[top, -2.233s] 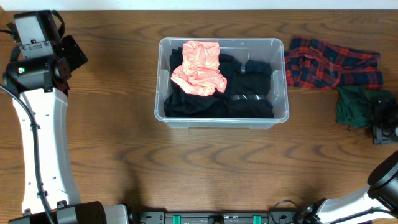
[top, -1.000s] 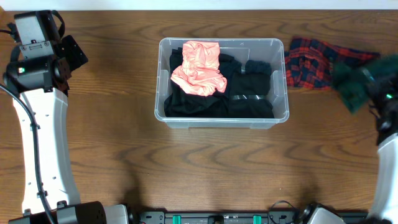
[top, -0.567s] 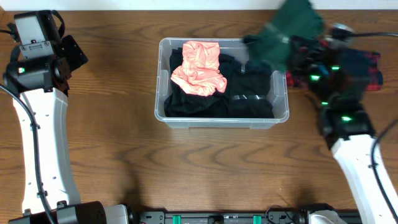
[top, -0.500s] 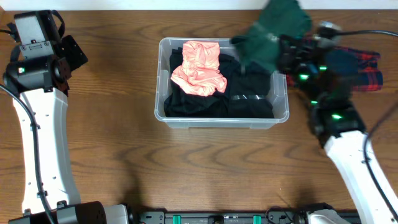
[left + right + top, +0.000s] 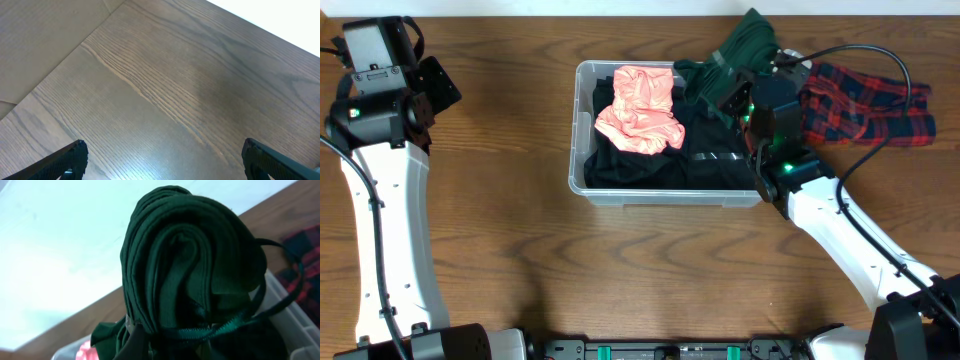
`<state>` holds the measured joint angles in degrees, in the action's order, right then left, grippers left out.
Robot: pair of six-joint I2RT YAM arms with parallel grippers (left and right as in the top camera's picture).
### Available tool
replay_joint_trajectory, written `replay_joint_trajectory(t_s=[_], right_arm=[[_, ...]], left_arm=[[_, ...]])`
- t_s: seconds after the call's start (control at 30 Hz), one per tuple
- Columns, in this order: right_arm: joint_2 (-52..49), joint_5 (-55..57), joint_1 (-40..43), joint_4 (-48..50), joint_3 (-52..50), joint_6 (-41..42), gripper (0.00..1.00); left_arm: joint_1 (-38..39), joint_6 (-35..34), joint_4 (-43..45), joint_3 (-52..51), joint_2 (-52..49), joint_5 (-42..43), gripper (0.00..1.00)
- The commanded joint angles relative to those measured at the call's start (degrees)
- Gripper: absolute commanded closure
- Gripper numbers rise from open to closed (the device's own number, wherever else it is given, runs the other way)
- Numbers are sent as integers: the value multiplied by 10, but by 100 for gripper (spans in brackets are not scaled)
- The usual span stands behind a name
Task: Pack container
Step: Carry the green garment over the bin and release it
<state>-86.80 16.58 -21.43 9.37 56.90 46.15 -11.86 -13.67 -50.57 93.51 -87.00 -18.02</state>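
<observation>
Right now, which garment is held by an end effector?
The dark green garment, bunched in the right end effector over the container's far right corner. The pink garment and black clothes lie inside it; the red plaid cloth lies on the table.

No writing, label, brand, number or sign can be read in any of the three views: none on the container (image 5: 670, 197), none on the dark green garment (image 5: 742, 42), none anywhere else.
</observation>
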Motion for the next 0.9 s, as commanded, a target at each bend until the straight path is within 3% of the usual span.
replay_joint_trajectory(t_s=[0.0,0.3,0.87], right_arm=[[-10,46,-1,8,5,56,99],[-65,46,-19,16,5,195,99],[-83,44,-47,4,5,211,99]], left_arm=[[-2,0,0,-1,-1,-7,2],[-2,0,0,-1,-1,-7,2],[-2,0,0,-1,-1,-7,2]])
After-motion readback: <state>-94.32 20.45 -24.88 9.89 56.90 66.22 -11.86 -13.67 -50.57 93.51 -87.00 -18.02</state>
